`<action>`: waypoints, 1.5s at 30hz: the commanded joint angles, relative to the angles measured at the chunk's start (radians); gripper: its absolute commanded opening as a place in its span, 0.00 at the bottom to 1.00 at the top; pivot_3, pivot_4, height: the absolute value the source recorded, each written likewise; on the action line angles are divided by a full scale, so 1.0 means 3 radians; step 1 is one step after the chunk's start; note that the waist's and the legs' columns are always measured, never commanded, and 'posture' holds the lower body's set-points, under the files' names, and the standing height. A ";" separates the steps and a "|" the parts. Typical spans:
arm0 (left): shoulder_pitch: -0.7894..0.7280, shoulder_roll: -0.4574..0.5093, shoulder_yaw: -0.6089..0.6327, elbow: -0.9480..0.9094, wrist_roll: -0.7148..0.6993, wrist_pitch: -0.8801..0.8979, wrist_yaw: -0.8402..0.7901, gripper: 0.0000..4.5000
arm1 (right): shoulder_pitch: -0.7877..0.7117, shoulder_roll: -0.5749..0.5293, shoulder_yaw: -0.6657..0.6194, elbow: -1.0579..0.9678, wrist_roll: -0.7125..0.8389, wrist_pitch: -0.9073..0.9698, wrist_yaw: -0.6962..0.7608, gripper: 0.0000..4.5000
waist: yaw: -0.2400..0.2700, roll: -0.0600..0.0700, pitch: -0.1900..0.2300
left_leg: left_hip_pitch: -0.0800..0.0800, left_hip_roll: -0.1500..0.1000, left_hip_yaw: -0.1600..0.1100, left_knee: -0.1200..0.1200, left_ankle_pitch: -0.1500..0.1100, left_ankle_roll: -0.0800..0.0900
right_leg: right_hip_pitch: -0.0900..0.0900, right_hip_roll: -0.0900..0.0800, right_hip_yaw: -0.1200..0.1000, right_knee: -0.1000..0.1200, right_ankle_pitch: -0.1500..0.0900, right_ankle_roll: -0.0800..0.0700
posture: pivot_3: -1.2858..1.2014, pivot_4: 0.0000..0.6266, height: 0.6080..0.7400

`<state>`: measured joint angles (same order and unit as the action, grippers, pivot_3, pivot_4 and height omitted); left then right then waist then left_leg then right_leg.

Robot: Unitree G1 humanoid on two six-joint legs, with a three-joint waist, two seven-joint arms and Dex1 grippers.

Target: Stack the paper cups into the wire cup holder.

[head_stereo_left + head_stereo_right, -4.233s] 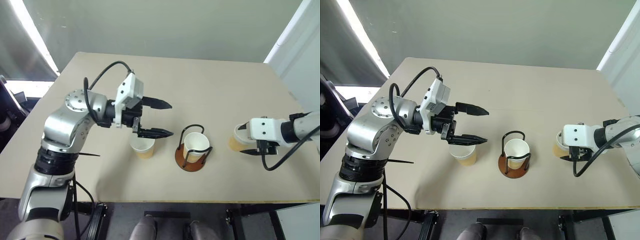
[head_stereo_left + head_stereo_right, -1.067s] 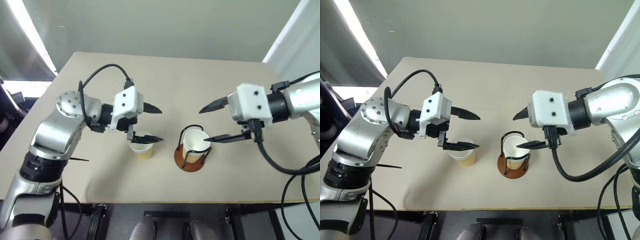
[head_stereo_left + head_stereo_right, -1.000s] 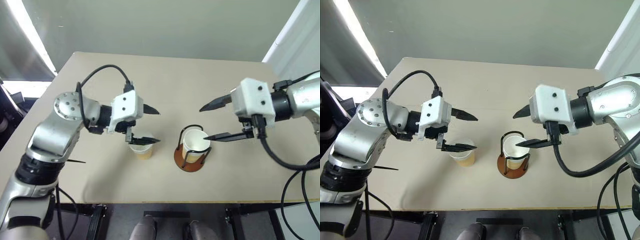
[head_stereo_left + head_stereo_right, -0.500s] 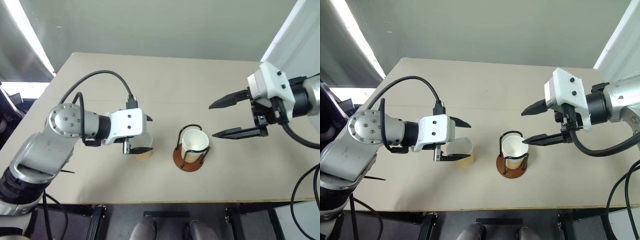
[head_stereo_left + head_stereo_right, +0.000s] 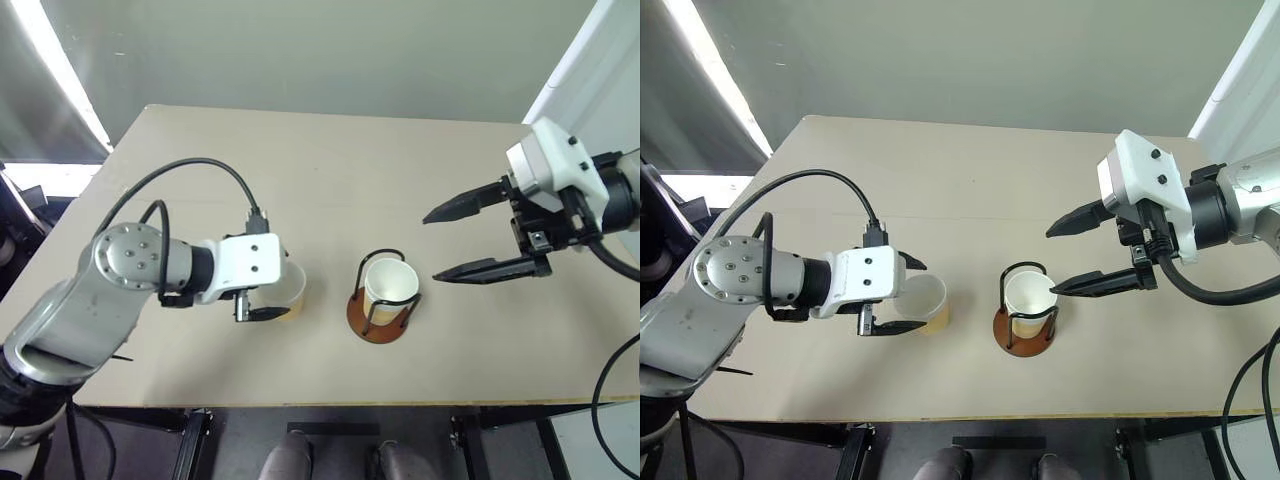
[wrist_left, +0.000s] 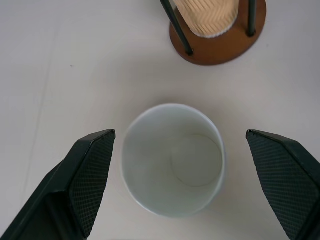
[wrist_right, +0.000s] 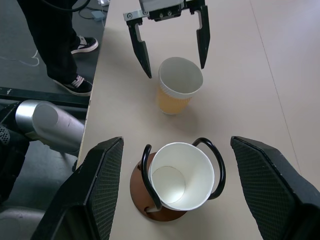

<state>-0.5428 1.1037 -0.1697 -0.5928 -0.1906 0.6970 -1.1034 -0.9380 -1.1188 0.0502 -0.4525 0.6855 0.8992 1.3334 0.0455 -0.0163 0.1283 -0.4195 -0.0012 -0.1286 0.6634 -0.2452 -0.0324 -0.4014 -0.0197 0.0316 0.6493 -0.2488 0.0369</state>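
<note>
While your left gripper (image 5: 902, 296) brackets the loose cup with nothing clamped yet, these are the places this can go wrong.

Left gripper: spread wide and empty, one finger on each side of the loose paper cup (image 5: 923, 303), neither pad touching it in the left wrist view.

Loose cup: upright on the table (image 5: 330, 170), just left of the wire cup holder (image 5: 382, 311), mouth up.

Holder: on the table between your two arms, with cups (image 5: 392, 284) already seated inside its wire loops; judging by the scene, the loose one is the last to go in.

Right gripper (image 5: 452, 243): released and empty, raised to the right of the holder, well apart from it.

Risk, crushing: the cup is thin paper, so if you close hard on the rim it will likely oval or crease and then refuse to nest.

Risk, tipping: if one finger meets the wall first, the light cup may slide or topple toward the holder.

Risk, snagging: the holder sits near, so a low carry could catch a wire loop and drag the base.

Risk, misnesting: if you bring the cup in tilted, its base can hang on the seated rim instead of dropping in.

Risk, crowding: keep the right arm back, or both grippers meet over the holder.
</note>
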 commanded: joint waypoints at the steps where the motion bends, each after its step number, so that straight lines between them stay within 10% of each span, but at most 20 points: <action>1: 0.0070 0.0052 -0.0032 -0.0024 0.0091 -0.0080 0.0011 1.00 | -0.0095 -0.0047 -0.0115 -0.0013 0.0040 -0.0035 -0.0005 0.77 | 0.0000 0.0000 0.0000 | 0.0000 0.0000 0.0000 0.0000 0.0000 0.0000 | -0.0001 0.0000 0.0000 0.0000 0.0000 0.0000 | 0.52 0.24 1.00; 21: 0.0141 -0.0185 -0.0433 0.0360 0.0398 -0.0455 -0.0091 1.00 | -0.0015 -0.0082 -0.0116 -0.0016 -0.0024 -0.0117 -0.0040 0.77 | 0.0001 0.0000 0.0000 | 0.0000 -0.0001 0.0000 0.0001 -0.0001 -0.0002 | -0.0004 -0.0001 0.0000 0.0008 -0.0002 -0.0004 | 0.52 0.24 1.00; 34: -0.0209 -0.0332 -0.0366 0.0598 0.0252 -0.0485 -0.0377 0.02 | 0.0135 -0.0024 -0.0166 0.0106 -0.0092 -0.0335 -0.0123 0.78 | 0.0004 0.0000 0.0000 | 0.0000 -0.0001 0.0000 0.0003 -0.0001 -0.0002 | -0.0005 -0.0001 0.0000 0.0011 -0.0002 -0.0004 | 0.52 0.24 1.00; 45: -0.0792 -0.0446 -0.0054 0.0671 -0.0388 -0.0199 -0.0678 0.01 | 0.0334 -0.0120 -0.0130 0.0291 -0.0241 -0.0550 -0.0026 0.78 | 0.0006 0.0000 0.0000 | -0.0001 0.0000 0.0001 0.0004 -0.0001 -0.0002 | -0.0004 -0.0001 0.0000 0.0012 -0.0002 -0.0004 | 0.52 0.24 1.00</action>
<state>-0.7436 0.9711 -0.2346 -0.3827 -0.2707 0.6208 -1.2984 -0.8305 -1.1416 0.0492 -0.3600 0.6223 0.7546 1.3264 0.0474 -0.0162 0.1284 -0.4197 -0.0013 -0.1282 0.6647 -0.2455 -0.0329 -0.4028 -0.0200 0.0317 0.6533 -0.2495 0.0357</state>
